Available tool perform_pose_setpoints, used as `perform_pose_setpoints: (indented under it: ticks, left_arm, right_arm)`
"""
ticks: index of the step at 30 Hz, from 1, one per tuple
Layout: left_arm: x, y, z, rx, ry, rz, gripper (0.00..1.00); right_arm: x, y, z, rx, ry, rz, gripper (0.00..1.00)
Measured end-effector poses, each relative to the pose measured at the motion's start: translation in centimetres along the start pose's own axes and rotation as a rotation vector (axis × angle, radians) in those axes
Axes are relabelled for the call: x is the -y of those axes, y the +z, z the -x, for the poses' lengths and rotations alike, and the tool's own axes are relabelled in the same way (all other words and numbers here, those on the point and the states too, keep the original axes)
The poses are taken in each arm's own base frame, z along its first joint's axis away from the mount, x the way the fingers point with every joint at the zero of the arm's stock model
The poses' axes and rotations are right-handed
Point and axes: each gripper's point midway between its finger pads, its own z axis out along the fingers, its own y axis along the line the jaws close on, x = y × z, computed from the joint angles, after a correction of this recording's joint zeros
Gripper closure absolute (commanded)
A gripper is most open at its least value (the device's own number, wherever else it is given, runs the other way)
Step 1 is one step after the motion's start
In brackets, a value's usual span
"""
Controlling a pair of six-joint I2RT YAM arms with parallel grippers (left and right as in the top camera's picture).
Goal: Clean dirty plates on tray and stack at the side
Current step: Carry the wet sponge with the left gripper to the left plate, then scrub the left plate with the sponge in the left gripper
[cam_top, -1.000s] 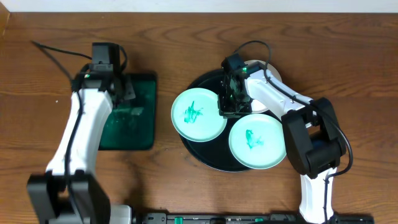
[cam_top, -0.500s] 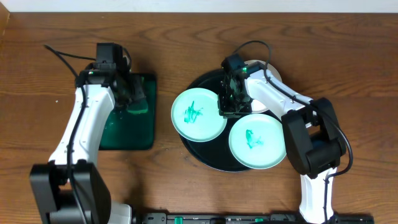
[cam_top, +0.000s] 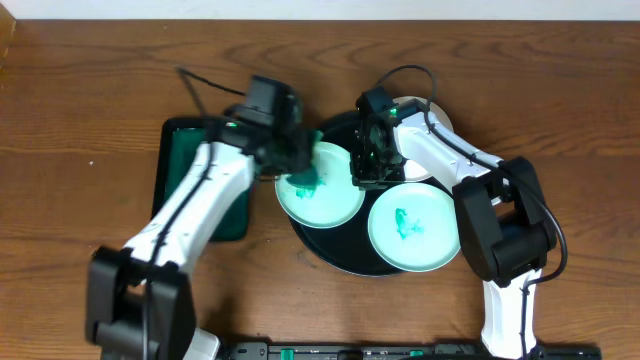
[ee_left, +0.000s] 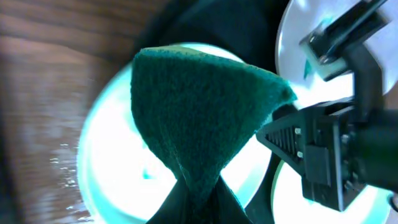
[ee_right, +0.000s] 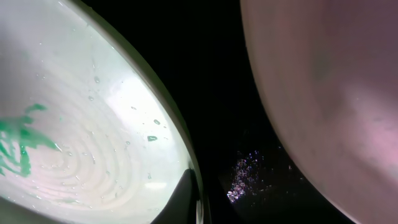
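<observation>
Where right fingers meet, plate rim seemingly pinched.

You've a dark green sponge, teal smears on the mint-green left plate and near plate, a white plate, glossy black tray, brown wood-grain table.

White-shelled arms, black joints (thin black cables)

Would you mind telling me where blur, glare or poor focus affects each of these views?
Overhead: evenly lit and sharp but for the motion-blurred left arm and sponge, slight sheen on the black tray. Left wrist: the sponge is crisp, the mint plate behind it blows out, the tabletop is blurred. Right wrist: droplets on that plate are sharp beside a bright glare patch; the white plate is defocused.
</observation>
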Motion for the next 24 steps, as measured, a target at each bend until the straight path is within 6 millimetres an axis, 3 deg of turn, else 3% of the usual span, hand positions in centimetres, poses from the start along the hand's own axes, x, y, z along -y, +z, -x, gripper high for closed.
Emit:
perform_pose_setpoints:
  ticks: [3, 9, 18, 24]
  left_arm:
    - [-0.4, 2.3, -0.7, -0.050, -0.036, 0.025, 0.93]
    - [-3.4, 6.9, -2.4, -0.154, -0.129, 0.123, 0.93]
    - [-2.3, 7.4, -2.6, -0.176, -0.152, 0.069, 0.93]
    - [0.7, 8.2, -3.9, -0.219, -0.107, -0.015, 0.93]
  right_arm:
    - [0.0, 0.0, 0.0, -0.001, 0.000, 0.002, 0.99]
    - [-0.1, 0.0, 0.0, -0.001, 0.000, 0.003, 0.99]
    - [-0.1, 0.0, 0.0, 0.000, 0.000, 0.004, 0.99]
    - [-0.1, 0.0, 0.0, 0.000, 0.000, 0.004, 0.99]
